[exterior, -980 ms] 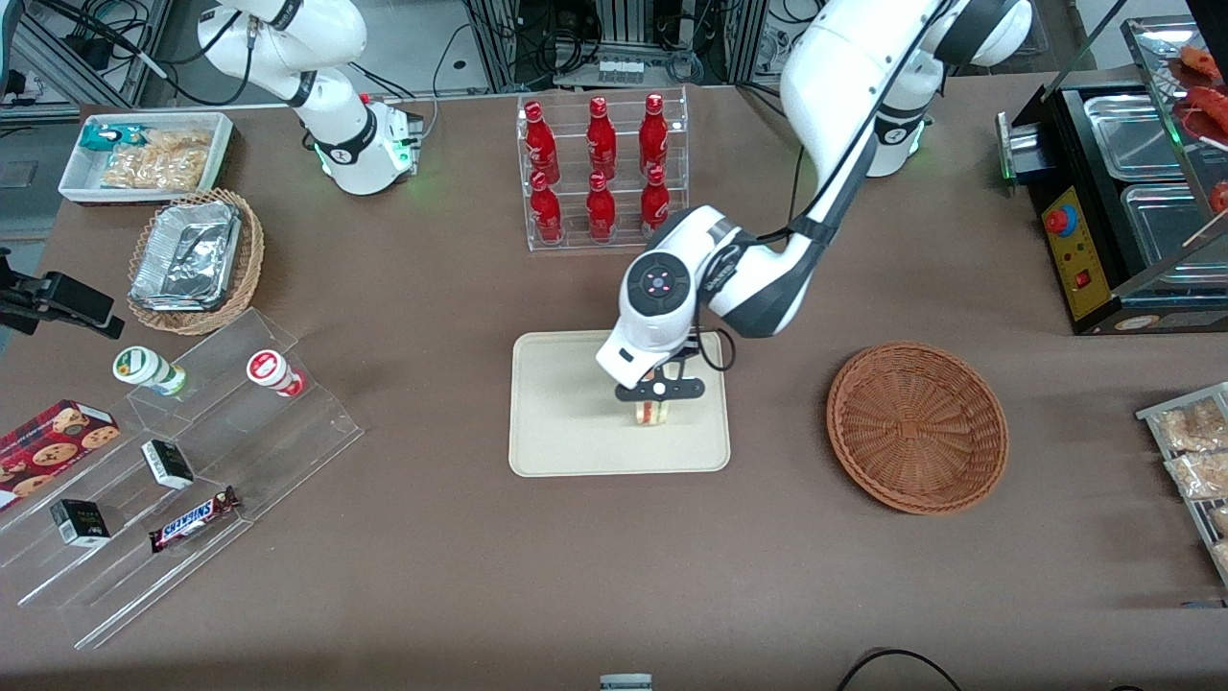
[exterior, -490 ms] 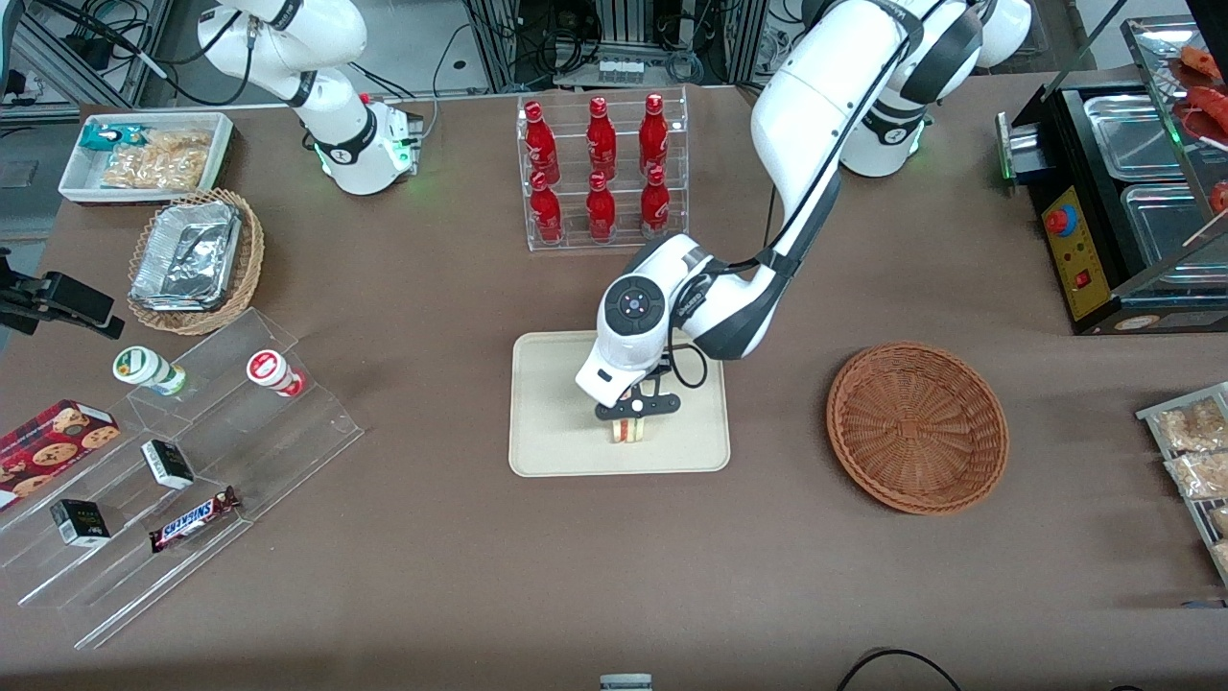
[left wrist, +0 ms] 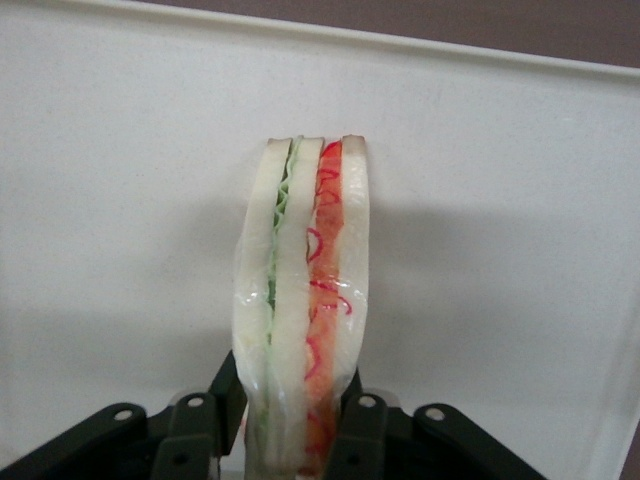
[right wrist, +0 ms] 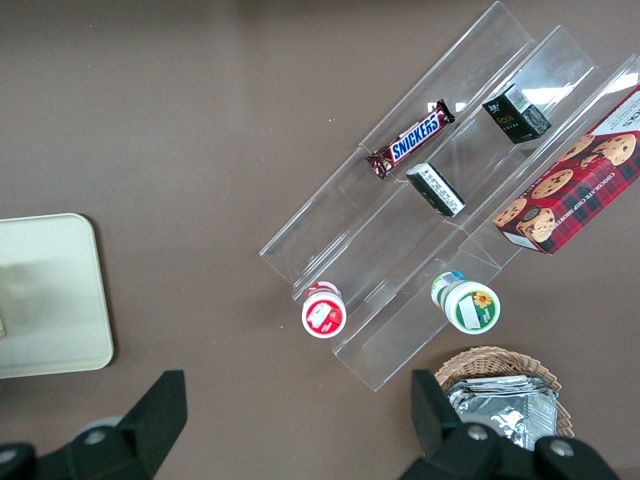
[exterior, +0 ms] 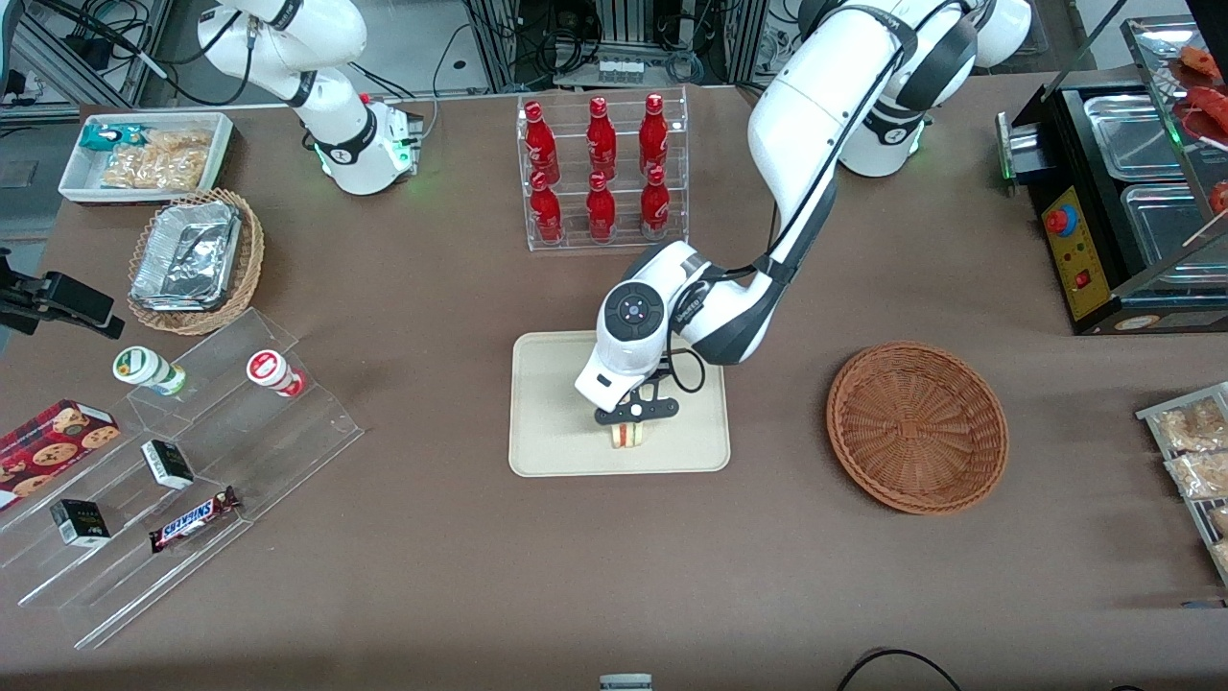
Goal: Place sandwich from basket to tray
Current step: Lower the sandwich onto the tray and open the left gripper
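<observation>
While I hold low over the flat cream-beige rectangular tray (exterior: 556, 422) | gripper (exterior: 628, 429) jaws clamp the triangular white-bread sandwich (left wrist: 300, 310) edge-up | round reddish-brown wicker basket (exterior: 917, 427) sits toward the working arm's end of the worktop

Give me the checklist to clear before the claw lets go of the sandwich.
1. Sandwich gripped by the claw: ok, the fingers press both bread faces in the left wrist view.
2. Claw positioned over the tray, inside its rim: ok in the front view.
3. Sandwich actually resting on the tray surface: cannot tell; it stands on edge, close to the surface, but contact is not visible.
4. Landing spot free of other items: ok, only bare tray shows around the sandwich.
5. Basket emptied: ok, nothing lies in it.
6. Sandwich likely to stay upright after release: cannot tell; it is narrow and may tip.
</observation>
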You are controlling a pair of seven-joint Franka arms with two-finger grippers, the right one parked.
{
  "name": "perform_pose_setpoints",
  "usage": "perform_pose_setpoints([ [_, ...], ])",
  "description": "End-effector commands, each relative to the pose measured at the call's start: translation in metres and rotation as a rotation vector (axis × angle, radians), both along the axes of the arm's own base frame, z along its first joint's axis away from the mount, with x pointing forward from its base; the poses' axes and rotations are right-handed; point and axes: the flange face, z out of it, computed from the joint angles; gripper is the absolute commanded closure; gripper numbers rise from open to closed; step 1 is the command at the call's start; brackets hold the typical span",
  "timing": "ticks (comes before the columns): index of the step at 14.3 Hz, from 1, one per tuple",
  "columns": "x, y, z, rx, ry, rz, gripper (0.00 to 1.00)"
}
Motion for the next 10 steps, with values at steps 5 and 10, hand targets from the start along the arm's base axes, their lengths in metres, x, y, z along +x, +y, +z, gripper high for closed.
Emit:
perform_pose_setpoints([
  [5, 0.0, 0.005, 0.086, 0.011, -0.024, 0.002, 0.0],
  [10, -0.002, 0.047, 0.149, 0.104, 0.043, 0.022, 0.0],
])
